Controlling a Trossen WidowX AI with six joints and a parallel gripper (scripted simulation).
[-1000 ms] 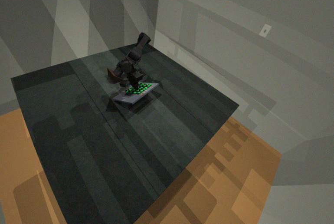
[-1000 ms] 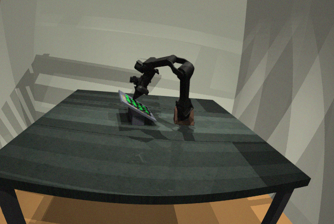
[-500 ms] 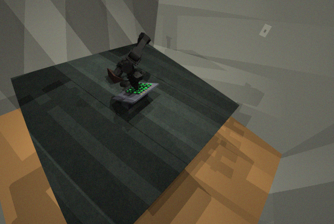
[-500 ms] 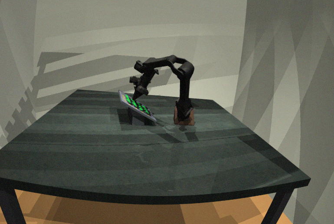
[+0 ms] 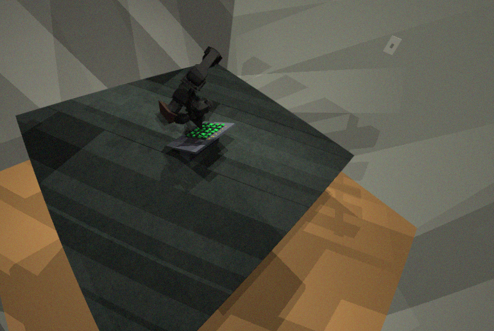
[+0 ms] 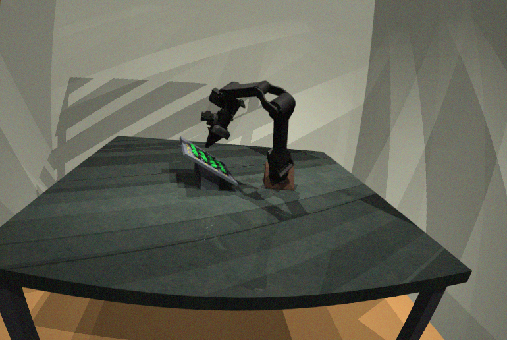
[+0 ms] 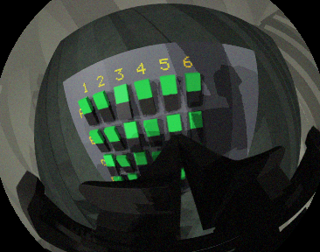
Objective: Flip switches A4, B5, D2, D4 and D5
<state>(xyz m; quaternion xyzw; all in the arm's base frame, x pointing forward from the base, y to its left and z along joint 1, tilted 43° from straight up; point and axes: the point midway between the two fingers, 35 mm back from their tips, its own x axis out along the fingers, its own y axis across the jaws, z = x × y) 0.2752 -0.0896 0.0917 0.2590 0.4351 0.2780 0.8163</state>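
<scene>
The tilted grey panel (image 5: pixel 196 148) (image 6: pixel 232 181) (image 7: pixel 246 62) carries rows of green and black switches. My gripper (image 5: pixel 200 126) (image 6: pixel 207 145) (image 7: pixel 177 139) is shut and empty, its tip a little above the panel. In the wrist view the tip overlaps the area just below B5. Switch A4 (image 7: pixel 143 88) shows a green far half and a dark near half. Switch B5 (image 7: pixel 174 123) shows its green far half; the tip partly covers its near side. Switch D2 (image 7: pixel 132 177) shows only a green sliver. The fingers hide D4, and D5 cannot be told apart. Which ends are raised is unclear.
The panel stands on a dark support on the dark green table (image 5: pixel 159 215) (image 6: pixel 163 254). The arm's reddish-brown base block (image 5: pixel 165 112) (image 6: pixel 268 180) is beside the panel's low edge. Other switches closely surround the named ones. Shadows cross the panel's right side.
</scene>
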